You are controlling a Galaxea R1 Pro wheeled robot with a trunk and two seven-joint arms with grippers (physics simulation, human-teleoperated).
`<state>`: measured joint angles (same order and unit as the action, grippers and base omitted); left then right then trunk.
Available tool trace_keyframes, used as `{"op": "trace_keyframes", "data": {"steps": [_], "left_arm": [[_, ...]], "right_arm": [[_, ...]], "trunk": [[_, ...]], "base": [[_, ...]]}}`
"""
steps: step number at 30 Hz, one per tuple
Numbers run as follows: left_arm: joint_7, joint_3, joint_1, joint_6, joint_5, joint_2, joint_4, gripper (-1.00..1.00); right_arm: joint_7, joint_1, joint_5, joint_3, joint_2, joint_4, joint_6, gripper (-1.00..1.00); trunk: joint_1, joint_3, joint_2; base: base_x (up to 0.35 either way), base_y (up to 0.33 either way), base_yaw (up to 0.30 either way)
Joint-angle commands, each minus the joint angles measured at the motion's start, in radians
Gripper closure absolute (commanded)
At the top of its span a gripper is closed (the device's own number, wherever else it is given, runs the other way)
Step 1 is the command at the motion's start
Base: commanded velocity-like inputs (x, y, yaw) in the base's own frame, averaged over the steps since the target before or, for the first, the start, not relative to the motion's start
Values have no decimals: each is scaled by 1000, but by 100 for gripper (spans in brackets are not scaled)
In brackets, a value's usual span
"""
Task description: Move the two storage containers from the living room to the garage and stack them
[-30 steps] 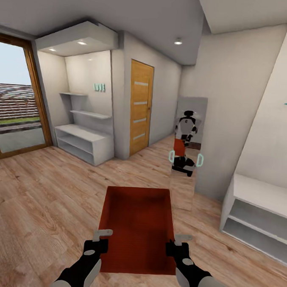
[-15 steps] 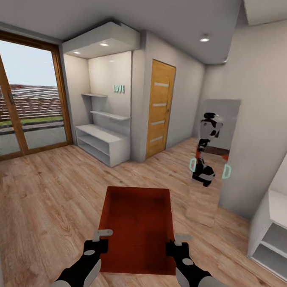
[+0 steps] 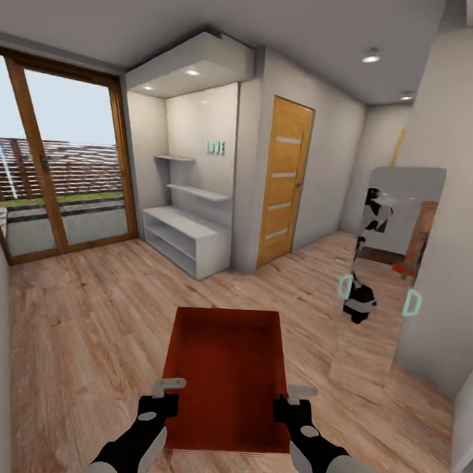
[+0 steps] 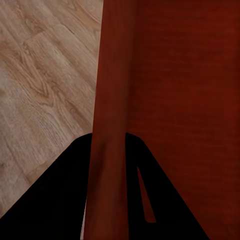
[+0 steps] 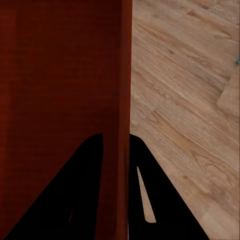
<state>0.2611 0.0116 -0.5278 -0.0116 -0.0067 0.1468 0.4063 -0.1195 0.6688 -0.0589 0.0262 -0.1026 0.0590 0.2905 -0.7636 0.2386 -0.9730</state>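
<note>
One storage container [image 3: 226, 376] is carried low in front of the robot, level, between both arms and above the light wood plank floor [image 3: 84, 325]. The left gripper [image 3: 162, 397] is clamped on the container's left wall near the near corner; in the left wrist view its dark fingers [image 4: 65, 200] sit on either side of that thin red-orange wall [image 4: 107, 125]. The right gripper [image 3: 295, 402] pinches the right wall the same way — one finger [image 5: 85, 195] inside, one outside. The box is lidless and its inside shows bare red-orange bottom, nothing in it.

Farther off, a tall mirror [image 3: 388, 274] leans at the right wall, with a partial reflection of the robot in it. Across the room stands a white shelf unit [image 3: 184, 240] in an alcove, two wall shelves above it. Beside that is one wooden door [image 3: 285, 180] with pale stripes, shut — and at the left, glazed wooden doors [image 3: 59, 163] giving onto a terrace.
</note>
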Motion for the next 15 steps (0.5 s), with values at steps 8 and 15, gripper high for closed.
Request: {"op": "trace_keyframes", "data": {"steps": [8,15], "left_arm": [[9,28,-1,-2,-15,-9,43,100],[9,28,-1,-2,-15,-9,43,100]], "right_arm": [[-8,0,1,-19,1,-2,1,100],[-8,0,1,-19,1,-2,2,100]], "trunk": [[-1,1,-1],[-1,1,-1]], "base": [[321,0,1],[321,0,0]]}}
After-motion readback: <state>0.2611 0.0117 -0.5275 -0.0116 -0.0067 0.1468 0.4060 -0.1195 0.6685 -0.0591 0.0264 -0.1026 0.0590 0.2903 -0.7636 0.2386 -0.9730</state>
